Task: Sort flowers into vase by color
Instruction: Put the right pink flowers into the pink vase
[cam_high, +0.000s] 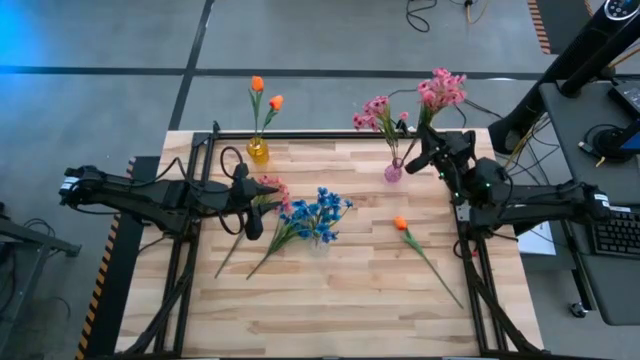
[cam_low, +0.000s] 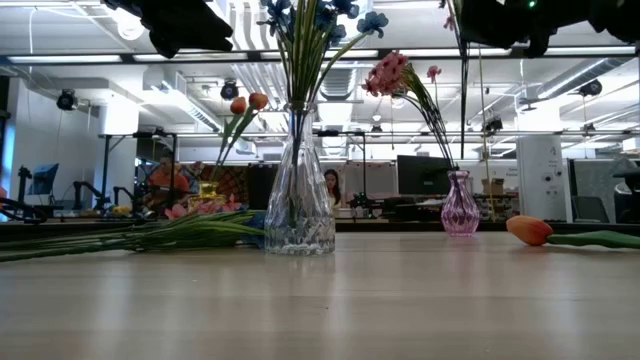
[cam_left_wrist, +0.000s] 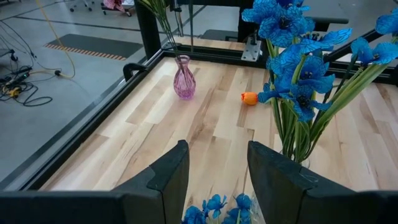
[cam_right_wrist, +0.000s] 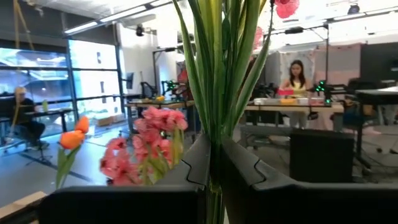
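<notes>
Quick status on the flower sorting: two small orange tulip-like buds (cam_high: 266, 93) are already standing in the little yellow glass vase (cam_high: 258, 151) at the far edge of the wooden table (cam_high: 340, 290), a pink blossom spray (cam_high: 376, 113) is in the small pink glass vase (cam_high: 393, 171), and some blue blossom clusters (cam_high: 325, 212) are up in the clear glass vase (cam_low: 299, 205) mid-table. My right gripper (cam_high: 428, 158) is clamped tight on the green stalks of another pink spray (cam_high: 441, 90), holding it upright with its lower stem already in the pink vase's mouth, so I'd guess that one gets released next. My left gripper (cam_high: 254, 221) hangs with its fingers (cam_left_wrist: 166, 178) apart and nothing between them, above the loose blue and pink stems lying beside the clear vase. Still left, as far as I can see: those loose stems plus one orange bud (cam_high: 400, 224) lying flat on the right side of the table.
</notes>
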